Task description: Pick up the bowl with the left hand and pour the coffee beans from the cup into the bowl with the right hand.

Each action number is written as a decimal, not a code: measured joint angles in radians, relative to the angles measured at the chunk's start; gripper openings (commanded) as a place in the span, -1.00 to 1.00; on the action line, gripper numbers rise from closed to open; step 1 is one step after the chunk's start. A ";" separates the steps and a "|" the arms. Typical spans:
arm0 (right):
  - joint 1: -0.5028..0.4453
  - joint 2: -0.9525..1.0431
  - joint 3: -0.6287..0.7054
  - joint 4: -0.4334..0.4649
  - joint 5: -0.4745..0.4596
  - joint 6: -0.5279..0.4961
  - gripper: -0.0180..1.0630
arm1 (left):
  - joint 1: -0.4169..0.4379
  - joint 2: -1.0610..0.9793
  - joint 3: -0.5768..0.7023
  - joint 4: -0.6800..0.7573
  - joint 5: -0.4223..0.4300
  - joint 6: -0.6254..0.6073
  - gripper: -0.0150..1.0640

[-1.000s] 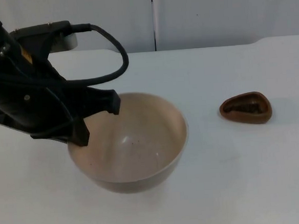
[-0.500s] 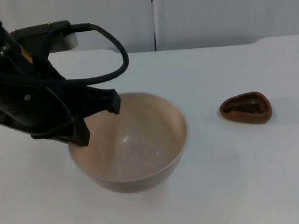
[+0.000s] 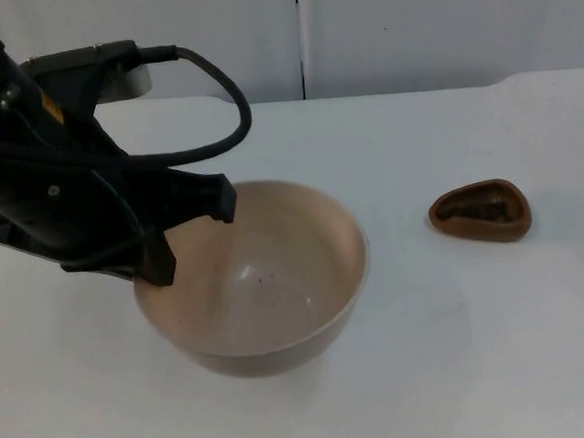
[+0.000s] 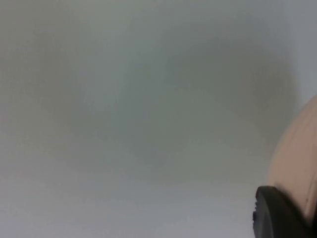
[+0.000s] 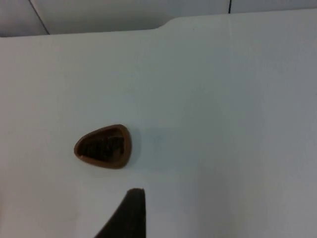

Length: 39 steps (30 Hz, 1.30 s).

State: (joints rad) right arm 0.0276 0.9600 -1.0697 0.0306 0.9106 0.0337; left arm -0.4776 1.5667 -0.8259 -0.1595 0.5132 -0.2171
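Pinching the left rim of the beige bowl point(image 3: 251, 277) near the table's point(image 3: 433, 370) front edge with the left gripper point(image 3: 188, 236); next, closing the waiting right gripper point(image 5: 130, 208), jaw state untellable, on the brown cup point(image 3: 481, 211) of beans toward the right edge.

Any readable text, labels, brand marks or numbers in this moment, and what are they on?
None can be read.
The bowl, at whose rim the left gripper sits, is plain beige.
The brown cup of coffee beans carries no marking.
A small yellow patch on the left arm is too small to read.
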 measured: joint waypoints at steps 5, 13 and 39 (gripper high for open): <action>0.000 0.185 -0.127 0.006 0.027 0.000 0.88 | 0.000 0.000 0.000 -0.005 0.000 0.000 -0.98; 0.011 0.373 -0.235 0.026 0.077 0.000 0.83 | 0.000 0.000 0.000 -0.012 0.002 0.000 -0.98; 0.265 0.907 -0.444 -0.139 0.089 0.233 0.83 | 0.000 -0.002 0.000 -0.020 0.002 0.000 -0.98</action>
State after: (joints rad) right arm 0.2928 1.8670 -1.5134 -0.1083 0.9996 0.2669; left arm -0.4776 1.5644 -0.8259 -0.1799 0.5150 -0.2171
